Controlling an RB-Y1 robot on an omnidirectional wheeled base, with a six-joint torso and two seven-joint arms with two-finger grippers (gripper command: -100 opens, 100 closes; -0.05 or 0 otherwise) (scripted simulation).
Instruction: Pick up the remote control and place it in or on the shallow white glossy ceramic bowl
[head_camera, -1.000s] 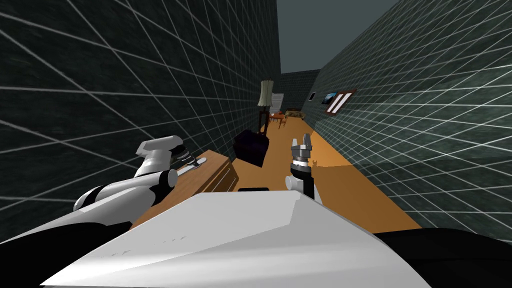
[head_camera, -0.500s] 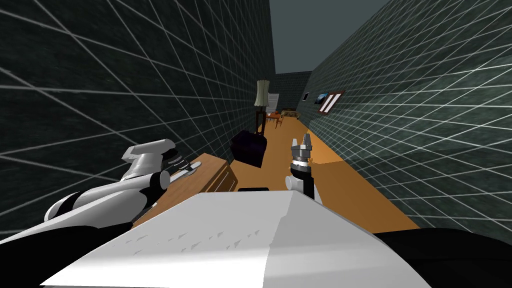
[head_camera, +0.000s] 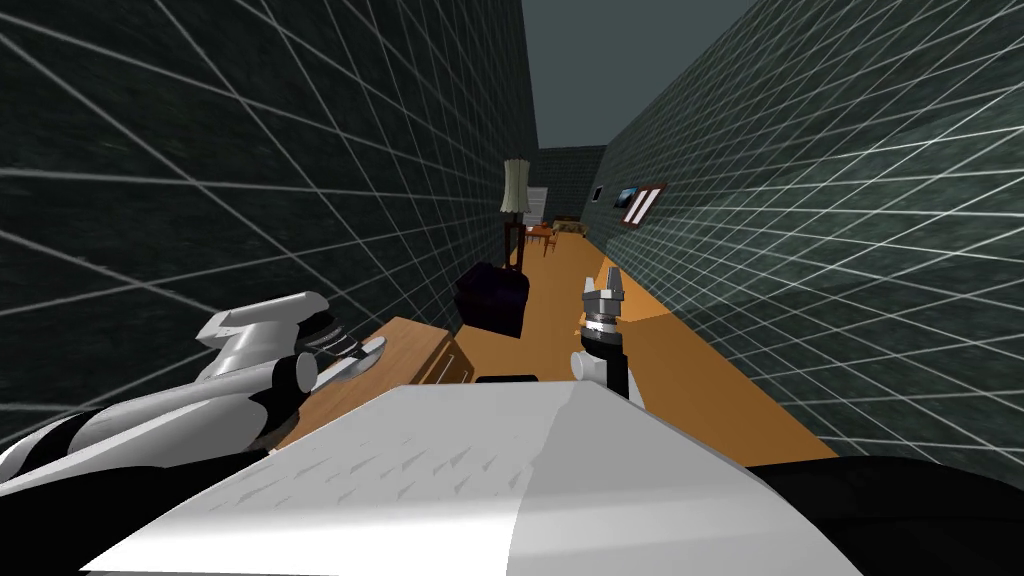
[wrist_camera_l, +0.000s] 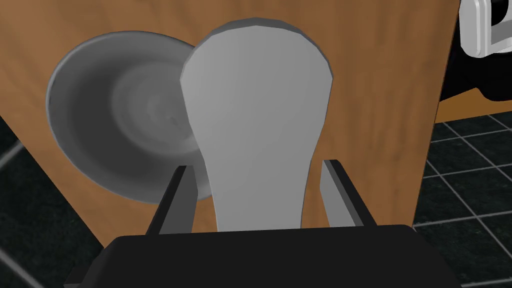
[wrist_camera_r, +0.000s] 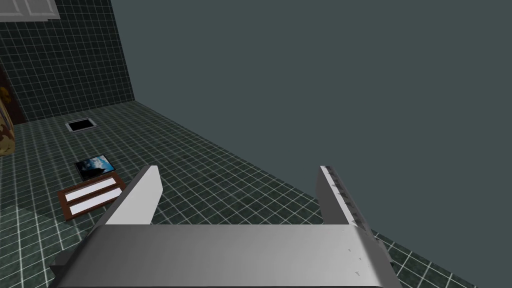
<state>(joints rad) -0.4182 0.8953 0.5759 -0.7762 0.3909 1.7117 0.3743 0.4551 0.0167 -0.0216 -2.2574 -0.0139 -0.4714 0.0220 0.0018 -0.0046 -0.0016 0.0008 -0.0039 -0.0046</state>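
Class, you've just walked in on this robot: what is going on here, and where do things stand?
The left gripper has a plain light grey, paddle-shaped remote control reaching out from it, above a brown wooden cabinet top. A shallow grey round bowl sits on that top. The remote's broad end overlaps the rim in the left wrist view, so it looks not yet set in the bowl. The right gripper is open and idle, raised ahead of the robot.

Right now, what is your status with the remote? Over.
Left claw open around remote, gaps both sides. Right claw open, holds nothing. Bowl on wood cabinet, close beside remote. Nothing between them.
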